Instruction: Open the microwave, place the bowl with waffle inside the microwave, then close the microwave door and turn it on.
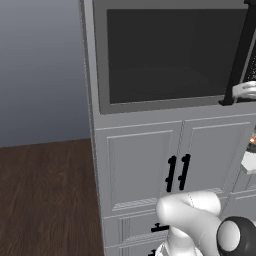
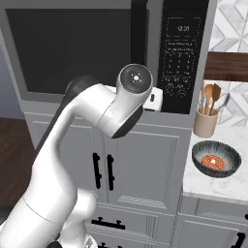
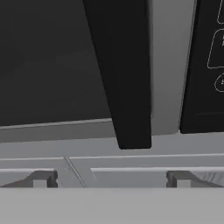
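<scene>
I've got the tool (image 3: 109, 179) open below the door handle (image 3: 120, 74); microwave door (image 2: 72, 48) shut, bowl (image 2: 216, 160) on the counter (image 2: 213, 186).

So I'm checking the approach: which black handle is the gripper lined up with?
The long vertical bar on the microwave door, just ahead of the open gripper. The short paired cabinet handles sit lower down.

Microwave door (image 2: 72, 48) shut – dark grey bowl (image 2: 216, 160) holding waffle on counter, right.
</scene>
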